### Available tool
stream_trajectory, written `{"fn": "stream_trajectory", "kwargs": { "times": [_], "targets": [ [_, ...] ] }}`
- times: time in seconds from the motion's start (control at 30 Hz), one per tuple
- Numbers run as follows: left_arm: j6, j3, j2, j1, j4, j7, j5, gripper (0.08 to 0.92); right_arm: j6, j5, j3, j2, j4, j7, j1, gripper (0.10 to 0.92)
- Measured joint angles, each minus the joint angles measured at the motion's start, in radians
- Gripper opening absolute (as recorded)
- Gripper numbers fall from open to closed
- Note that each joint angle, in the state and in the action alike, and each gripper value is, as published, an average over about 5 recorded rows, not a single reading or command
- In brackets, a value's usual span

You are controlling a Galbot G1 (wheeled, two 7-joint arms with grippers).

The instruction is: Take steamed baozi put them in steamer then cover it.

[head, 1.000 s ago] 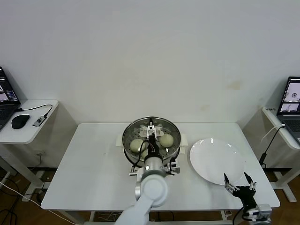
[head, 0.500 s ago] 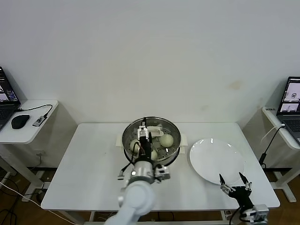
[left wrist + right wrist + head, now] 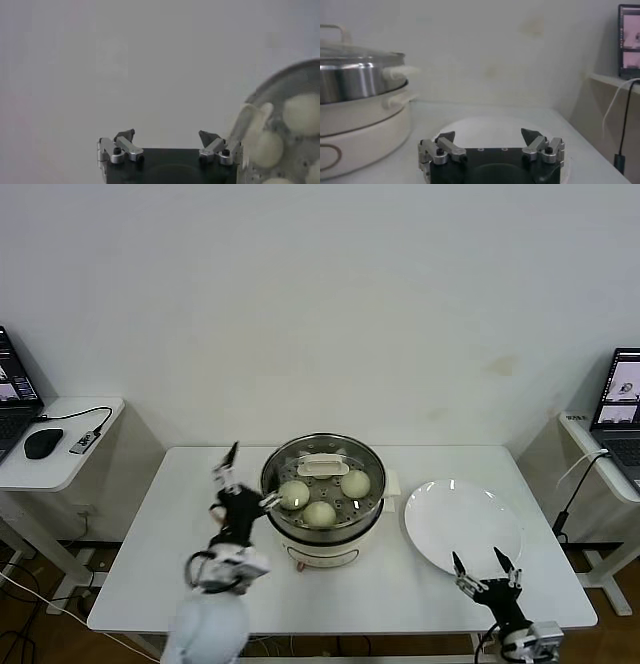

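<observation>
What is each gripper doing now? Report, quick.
Left gripper: open, empty, beside the steamer.
Right gripper: open, empty, near the plate.

Four steamed baozi showed under the cover. Left wrist view cut off most of the steamer at the edge and blurred it. Right end effector sat at the head view's bottom edge, arm mostly cropped. Both side laptops were cut off.
</observation>
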Motion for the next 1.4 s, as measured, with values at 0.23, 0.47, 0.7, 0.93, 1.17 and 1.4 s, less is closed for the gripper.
{"fn": "stream_trajectory", "kwargs": {
  "times": [0.23, 0.47, 0.7, 0.93, 1.17, 1.4],
  "targets": [
    [-0.067, -0.129, -0.005, 0.177, 0.010, -0.045, -0.227, 0.823, 0.019, -0.010, -0.050, -0.001, 0.015, 0.044, -0.019, 0.823],
    [-0.078, -0.172, -0.007, 0.317, 0.028, -0.048, -0.362, 0.823, -0.004, -0.018, -0.099, 0.004, 0.032, 0.089, -0.038, 0.823],
    [-0.063, -0.195, -0.022, 0.400, 0.018, -0.035, -0.433, 0.823, -0.026, -0.010, -0.118, -0.002, 0.070, 0.115, -0.068, 0.823],
    [-0.041, -0.204, -0.042, 0.446, -0.004, -0.018, -0.470, 0.823, -0.048, -0.005, -0.119, -0.009, 0.100, 0.132, -0.092, 0.823],
    [-0.033, -0.213, -0.044, 0.482, -0.024, -0.007, -0.489, 0.823, -0.064, -0.021, -0.117, -0.003, 0.121, 0.140, -0.100, 0.823],
    [-0.028, -0.223, -0.042, 0.504, -0.033, -0.009, -0.493, 0.823, -0.074, -0.043, -0.110, -0.003, 0.139, 0.145, -0.108, 0.823]
  ]
}}
